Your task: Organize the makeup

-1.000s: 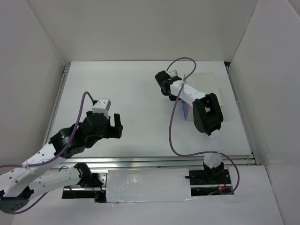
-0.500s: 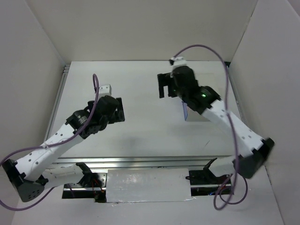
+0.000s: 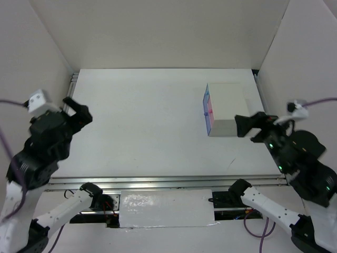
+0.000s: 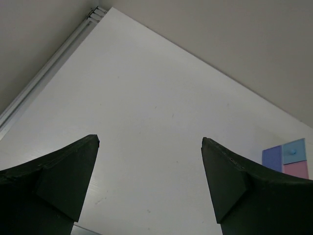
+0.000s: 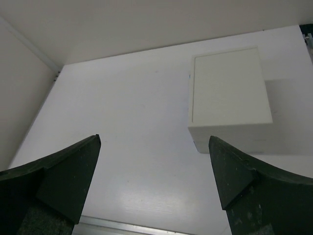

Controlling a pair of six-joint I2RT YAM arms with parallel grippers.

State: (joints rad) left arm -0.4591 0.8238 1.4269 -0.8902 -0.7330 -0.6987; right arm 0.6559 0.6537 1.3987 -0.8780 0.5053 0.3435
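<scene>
Left gripper (image 4: 149, 141), right gripper (image 5: 154, 139): both wide, empty; no makeup shows, so I'd park off the white box with pink-and-blue drawers (image 3: 229, 103).

Drawer fronts (image 4: 288, 157) cut off at the left wrist view's right edge

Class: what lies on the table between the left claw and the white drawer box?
Nothing; the top view shows only bare table between the left claw and the white drawer box.
</scene>
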